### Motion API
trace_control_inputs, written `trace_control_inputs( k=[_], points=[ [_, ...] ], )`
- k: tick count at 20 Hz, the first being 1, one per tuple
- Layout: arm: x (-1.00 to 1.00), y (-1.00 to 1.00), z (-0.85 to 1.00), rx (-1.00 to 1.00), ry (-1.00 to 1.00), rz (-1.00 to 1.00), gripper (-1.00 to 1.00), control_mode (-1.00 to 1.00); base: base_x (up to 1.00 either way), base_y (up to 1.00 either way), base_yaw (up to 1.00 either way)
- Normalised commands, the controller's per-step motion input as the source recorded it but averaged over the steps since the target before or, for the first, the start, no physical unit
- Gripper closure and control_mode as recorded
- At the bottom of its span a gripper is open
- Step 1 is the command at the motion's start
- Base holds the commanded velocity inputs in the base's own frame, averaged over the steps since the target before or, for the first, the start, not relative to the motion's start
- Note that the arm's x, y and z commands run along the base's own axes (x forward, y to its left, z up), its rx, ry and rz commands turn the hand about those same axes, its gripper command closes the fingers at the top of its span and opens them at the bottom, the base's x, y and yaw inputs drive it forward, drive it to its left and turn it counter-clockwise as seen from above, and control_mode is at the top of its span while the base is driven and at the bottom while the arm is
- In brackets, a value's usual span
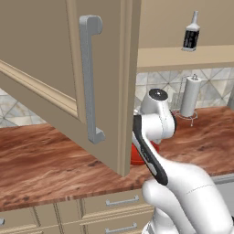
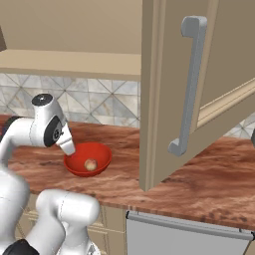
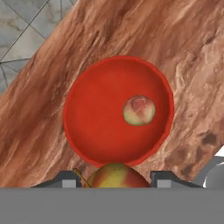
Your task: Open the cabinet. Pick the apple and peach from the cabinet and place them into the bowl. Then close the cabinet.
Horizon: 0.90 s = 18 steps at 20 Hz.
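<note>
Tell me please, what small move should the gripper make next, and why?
Probably open and release. The gripper holds a reddish-yellow fruit between its fingertips above the near rim of the red bowl, where one fruit already lies. Easing slightly toward the bowl's middle first seems safer.

Wooden counter (image 2: pixel 209 184) carries the red bowl (image 2: pixel 79 164) and towel holder (image 1: pixel 189 98).

A bowl (image 3: pixel 87 127) sits on the counter (image 3: pixel 144 39) at mid-frame in the hand view, one fruit (image 3: pixel 138 110) inside it right of centre. A second fruit (image 3: pixel 114 176) sits between the gripper (image 3: pixel 113 180) fingertips at the bottom edge, before the bowl's rim.
</note>
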Motion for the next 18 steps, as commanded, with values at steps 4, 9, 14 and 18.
trace_control_inputs(
  k=[4,9,14,18],
  points=[
    [0.76,-0.01,-0.71,0.0,0.04,0.0,1.0,-1.0,0.0,0.0,0.0],
    [0.54,-0.03,-0.44,0.0,0.04,0.01,1.0,-1.0,0.0,0.0,0.0],
    [0.08,0.0,-0.1,0.0,0.01,0.0,1.0,-1.0,0.0,0.0,0.0],
    [0.19,0.0,-0.24,0.0,0.01,0.0,1.0,-1.0,0.0,0.0,0.0]
  ],
)
